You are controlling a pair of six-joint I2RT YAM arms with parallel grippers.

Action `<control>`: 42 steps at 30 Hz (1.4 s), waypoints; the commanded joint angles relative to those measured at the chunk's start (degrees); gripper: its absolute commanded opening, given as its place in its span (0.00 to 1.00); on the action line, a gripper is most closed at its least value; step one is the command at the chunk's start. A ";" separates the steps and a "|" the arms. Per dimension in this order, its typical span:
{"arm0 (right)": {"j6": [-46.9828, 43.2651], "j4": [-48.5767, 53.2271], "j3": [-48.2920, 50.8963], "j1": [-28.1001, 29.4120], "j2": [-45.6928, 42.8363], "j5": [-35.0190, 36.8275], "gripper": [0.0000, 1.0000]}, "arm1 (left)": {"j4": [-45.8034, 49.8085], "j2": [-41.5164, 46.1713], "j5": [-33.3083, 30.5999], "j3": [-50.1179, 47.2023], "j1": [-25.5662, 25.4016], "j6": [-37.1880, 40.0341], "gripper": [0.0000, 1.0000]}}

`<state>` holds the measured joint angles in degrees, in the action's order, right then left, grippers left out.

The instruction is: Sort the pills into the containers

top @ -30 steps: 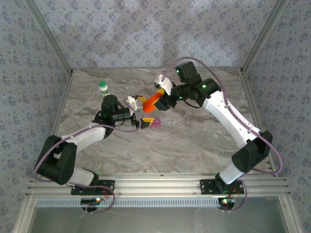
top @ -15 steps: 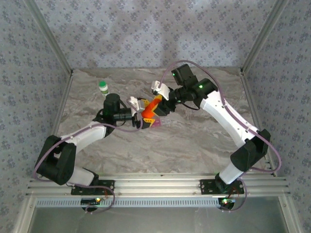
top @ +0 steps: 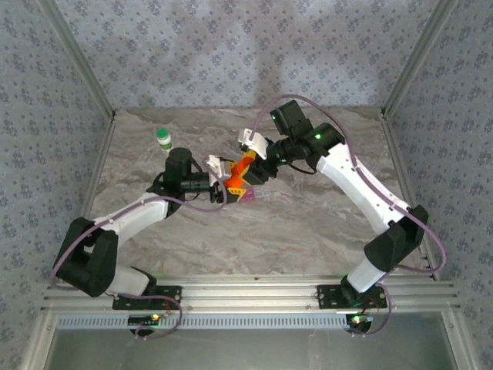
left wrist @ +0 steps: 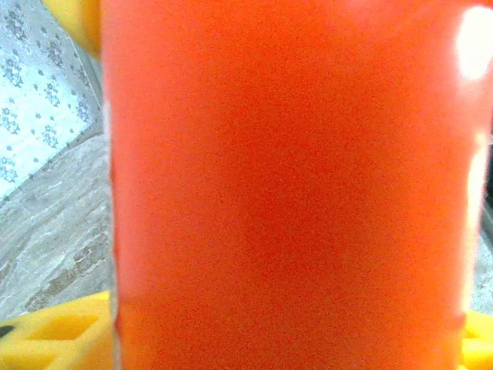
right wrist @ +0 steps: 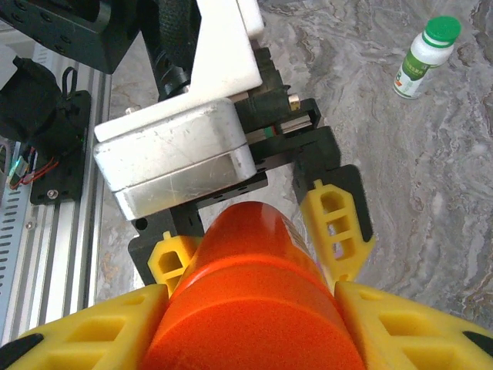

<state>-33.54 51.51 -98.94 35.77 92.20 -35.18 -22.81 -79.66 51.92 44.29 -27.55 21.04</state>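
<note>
An orange pill bottle (top: 240, 171) hangs tilted above the table, and my right gripper (top: 251, 160) is shut on its near end (right wrist: 254, 308). My left gripper (top: 225, 177) is open, its yellow fingers (right wrist: 336, 231) standing on either side of the bottle's far end, with a thin gap on one side. In the left wrist view the bottle (left wrist: 293, 185) covers almost everything, with my own fingertips (left wrist: 54, 335) at the bottom corners. The strip-shaped pill box (top: 253, 195), clear with a pink section, lies on the table just below the bottle. No loose pills show.
A white bottle with a green cap (top: 163, 138) stands upright at the back left (right wrist: 422, 55). The marble tabletop (top: 308, 231) is bordered by patterned walls. An aluminium rail (top: 246, 294) runs along the near edge.
My right arm brought the orange bottle down and left, between the left gripper's fingers. Over the last half second both arms have barely moved.
</note>
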 commanded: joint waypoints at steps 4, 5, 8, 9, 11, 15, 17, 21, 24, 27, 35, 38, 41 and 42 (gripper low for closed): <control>-0.55 1.53 -2.09 0.44 0.53 -0.24 0.28 | 0.30 1.79 1.80 0.61 -0.47 1.98 0.62; -0.44 1.45 -2.14 0.39 0.60 -0.16 0.28 | 0.31 1.85 1.92 0.61 -0.44 1.99 0.62; -0.32 1.58 -2.01 0.36 0.52 0.37 0.28 | 0.52 2.26 1.53 0.42 -0.44 1.97 0.58; -0.23 1.58 -1.97 0.35 0.44 0.48 0.29 | 0.43 2.44 1.30 0.32 -0.46 2.04 0.58; -0.06 1.37 -1.72 0.12 0.28 0.32 0.29 | 0.32 2.66 1.05 0.09 -0.48 2.01 0.53; 0.21 0.98 -1.46 -0.10 -0.38 -0.40 0.30 | 0.09 2.58 0.70 0.04 -0.49 1.23 0.42; 0.89 0.00 -0.98 -0.31 -0.98 -0.51 0.34 | -0.38 2.58 -0.02 0.07 -0.48 0.36 0.38; 5.49 -4.21 0.78 -1.19 -2.74 1.49 0.59 | -2.92 2.91 -3.28 -0.77 -0.32 -1.79 0.31; 11.62 -8.42 2.41 -2.94 -5.00 2.46 0.71 | -5.43 3.38 -8.45 -1.81 -0.13 -4.51 0.26; 19.86 -14.95 5.30 -3.96 -7.88 5.18 0.79 | -9.66 3.38 -13.50 -3.44 0.27 -8.55 0.19; 46.18 -31.02 9.86 -1.60 -10.12 23.40 0.83 | -19.62 2.06 -32.27 -7.26 -0.20 -19.55 0.00; 53.05 -30.16 7.06 -0.37 -6.99 27.21 0.82 | -18.53 1.54 -36.69 -7.16 -0.84 -19.22 0.00; 56.41 -28.37 3.57 0.30 -2.76 29.02 0.81 | -19.04 1.36 -39.88 -7.64 -1.26 -19.35 0.00; 56.57 -27.59 2.20 0.60 -1.27 28.94 0.81 | -19.03 1.38 -40.13 -7.68 -1.28 -19.34 0.00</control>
<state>15.88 23.62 -93.32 35.77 87.66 -10.57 -37.98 -78.11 16.62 36.93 -28.34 3.27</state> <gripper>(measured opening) 0.807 0.533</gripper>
